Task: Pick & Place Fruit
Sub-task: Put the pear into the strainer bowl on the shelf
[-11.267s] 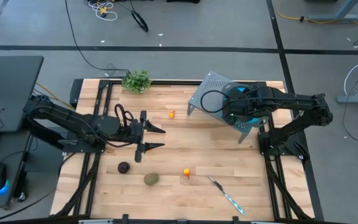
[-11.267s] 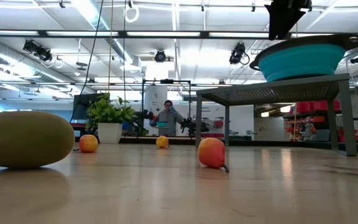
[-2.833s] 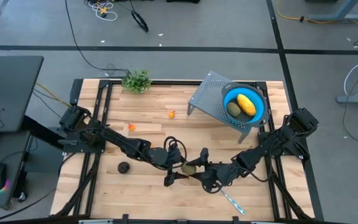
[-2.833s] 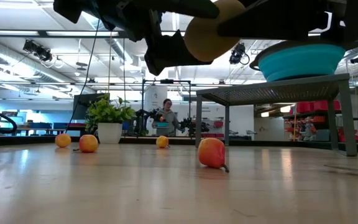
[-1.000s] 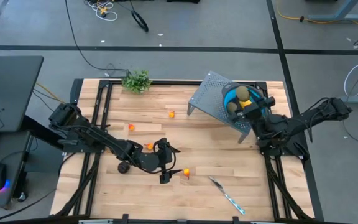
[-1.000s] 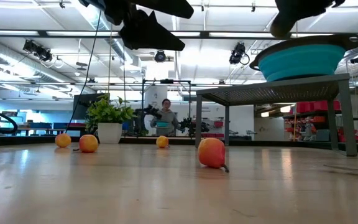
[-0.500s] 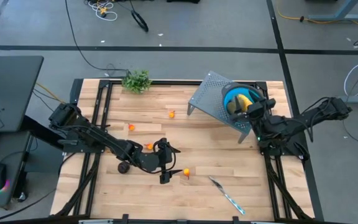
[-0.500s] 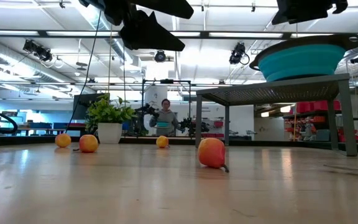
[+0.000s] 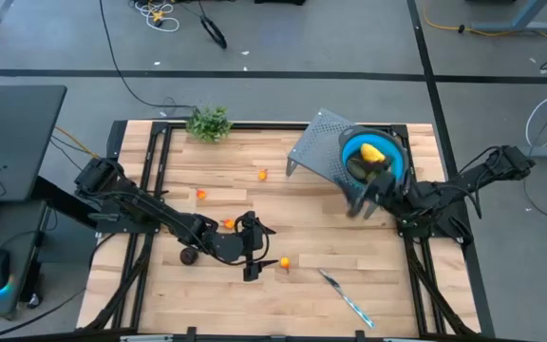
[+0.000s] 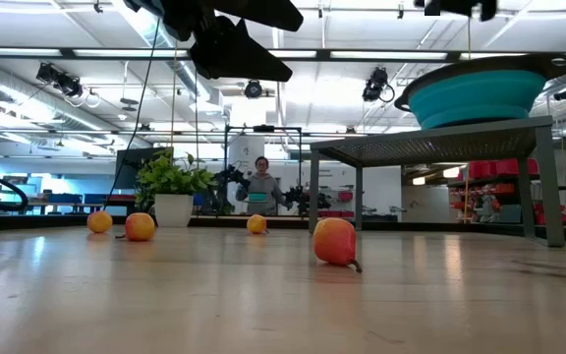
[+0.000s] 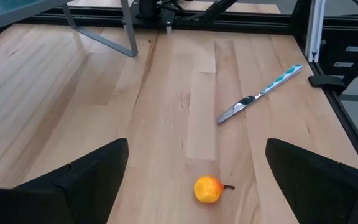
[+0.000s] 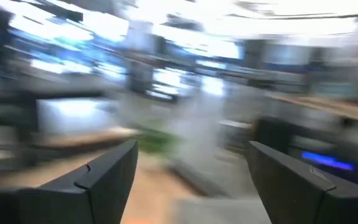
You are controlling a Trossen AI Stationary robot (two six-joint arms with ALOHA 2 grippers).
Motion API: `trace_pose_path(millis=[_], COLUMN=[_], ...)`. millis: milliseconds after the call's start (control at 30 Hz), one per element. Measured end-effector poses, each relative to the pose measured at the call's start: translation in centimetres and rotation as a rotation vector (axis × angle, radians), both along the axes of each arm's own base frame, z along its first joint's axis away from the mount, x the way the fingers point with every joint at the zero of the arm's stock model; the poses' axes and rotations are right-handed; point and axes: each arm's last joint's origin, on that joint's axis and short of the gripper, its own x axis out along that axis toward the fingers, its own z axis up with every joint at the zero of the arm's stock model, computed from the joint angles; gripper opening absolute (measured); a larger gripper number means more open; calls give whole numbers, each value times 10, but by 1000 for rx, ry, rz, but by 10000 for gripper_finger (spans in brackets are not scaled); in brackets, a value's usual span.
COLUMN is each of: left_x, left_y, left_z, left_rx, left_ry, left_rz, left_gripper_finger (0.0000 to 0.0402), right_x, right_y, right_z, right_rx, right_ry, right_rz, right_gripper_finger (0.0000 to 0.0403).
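Observation:
The fruit is spread out. In the blue bowl (image 9: 394,169) lie a yellow piece (image 9: 373,152) and two olive-green ones (image 9: 359,169). A dark purple ball (image 9: 188,255) and small orange pieces (image 9: 284,263) (image 9: 228,224) (image 9: 200,195) (image 9: 262,174) rest on the wood. My left gripper (image 9: 256,252) hangs open above the table, and the nearest orange piece (image 11: 208,190) lies ahead of it between the lines of its fingers. My right gripper (image 9: 357,201) is open and blurred, just off the bowl's near left side, holding nothing (image 12: 192,162).
The bowl sits on a grey perforated stand (image 9: 319,142) at the far right. A blue-handled knife (image 9: 345,294) lies near the front edge. A leafy sprig (image 9: 209,123) stands at the far edge. A person shows in the room beyond (image 10: 259,185).
My right gripper held an olive-green fruit over the bowl, let it go into the bowl, then swung off the bowl toward the table's left and near side, turning as it went. My left arm has come down and opened its gripper wider.

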Motion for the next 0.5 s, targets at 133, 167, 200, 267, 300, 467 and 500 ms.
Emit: trace_pose_path(millis=[133, 167, 200, 267, 300, 467, 500], left_x=[0, 0, 0, 0, 0, -4, -5], left_y=[0, 0, 0, 0, 0, 0, 0], left_z=[0, 0, 0, 0, 0, 1, 2], left_rx=[-2, 2, 7, 14, 15, 21, 24], left_ry=[1, 1, 2, 5, 9, 34, 39], left_rz=[-7, -9, -12, -19, -22, -33, -37], left_gripper_finger=[389, 389, 389, 389, 389, 389, 389], right_x=[10, 14, 18, 27, 32, 54, 58], right_y=[15, 18, 22, 28, 32, 50, 55], right_z=[-13, -18, -24, -36, -43, -76, -80], right_rx=[57, 76, 95, 143, 164, 231, 231], right_ry=[32, 52, 78, 127, 153, 297, 318], right_rz=[263, 312, 357, 436, 470, 563, 571], right_gripper_finger=[303, 302, 302, 302, 302, 302, 302])
